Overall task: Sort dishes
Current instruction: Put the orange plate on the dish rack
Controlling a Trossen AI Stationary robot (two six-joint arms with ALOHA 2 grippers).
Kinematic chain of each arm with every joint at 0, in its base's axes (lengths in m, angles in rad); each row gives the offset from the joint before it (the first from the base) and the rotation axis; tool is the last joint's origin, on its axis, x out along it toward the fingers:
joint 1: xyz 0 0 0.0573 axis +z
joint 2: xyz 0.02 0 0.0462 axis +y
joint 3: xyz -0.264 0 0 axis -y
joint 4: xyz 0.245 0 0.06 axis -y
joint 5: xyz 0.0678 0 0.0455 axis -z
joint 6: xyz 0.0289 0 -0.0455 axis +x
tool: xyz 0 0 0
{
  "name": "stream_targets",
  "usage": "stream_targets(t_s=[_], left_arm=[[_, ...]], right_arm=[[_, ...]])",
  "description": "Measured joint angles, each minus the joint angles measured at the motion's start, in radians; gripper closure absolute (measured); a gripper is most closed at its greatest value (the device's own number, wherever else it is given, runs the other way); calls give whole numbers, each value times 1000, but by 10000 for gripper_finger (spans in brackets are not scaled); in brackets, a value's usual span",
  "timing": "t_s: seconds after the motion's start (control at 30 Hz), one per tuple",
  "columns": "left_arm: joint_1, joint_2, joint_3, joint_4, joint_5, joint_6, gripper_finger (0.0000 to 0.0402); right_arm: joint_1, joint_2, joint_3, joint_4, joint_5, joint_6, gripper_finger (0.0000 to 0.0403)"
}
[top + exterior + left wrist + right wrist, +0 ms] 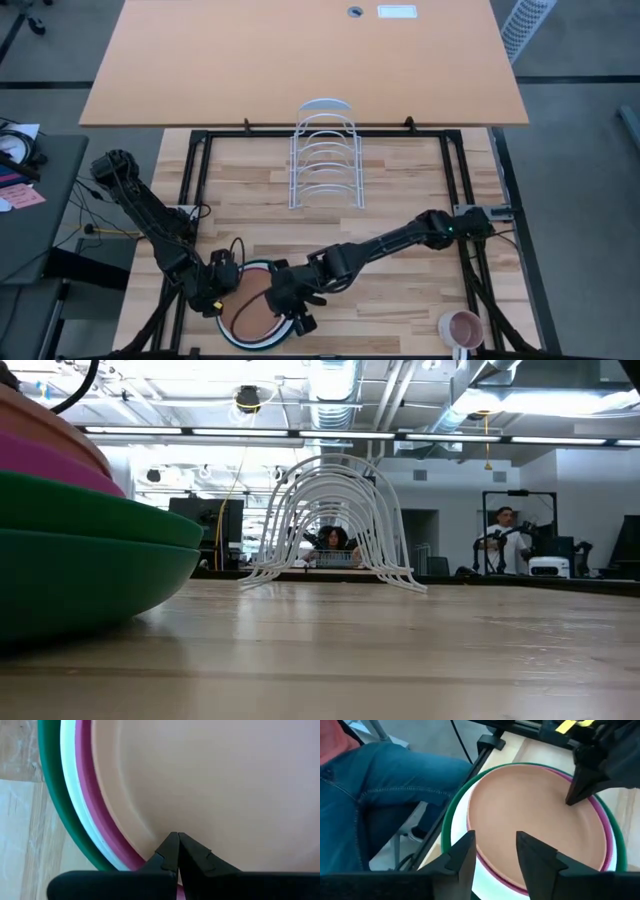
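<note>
While the four plates sit nested at the lower left of the desk (400, 185), the left hand (177, 845), pressed together, pins the terracotta plate (535, 815) down (steadying, I judge) so the spread right hand (495, 847) can straddle its rim.

Plates (250, 310) stacked before rack (325, 155)

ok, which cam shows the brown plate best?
Right wrist view: nearly the whole brown plate shows, topping the stack. High view has it partly behind the arms, left wrist view only a close-up patch, low view just an edge.
</note>
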Motion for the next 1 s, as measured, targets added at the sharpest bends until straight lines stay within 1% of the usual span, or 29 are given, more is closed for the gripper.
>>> stream_targets(t_s=[0.23, 0.3, 0.57, 1.0], left_arm=[[0, 0, 0, 1, -2, 0, 401], [0, 0, -2, 7, -7, 0, 401], [0, -3, -97, 175, -9, -16, 402], [-2, -1, -106, 195, -7, -5, 402]], right_arm=[[5, 26, -1, -38, -2, 15, 258], [4, 49, 0, -14, -7, 15, 257], [-6, 85, 0, -18, -74, 18, 255], [-13, 85, 0, 18, -81, 16, 277]])
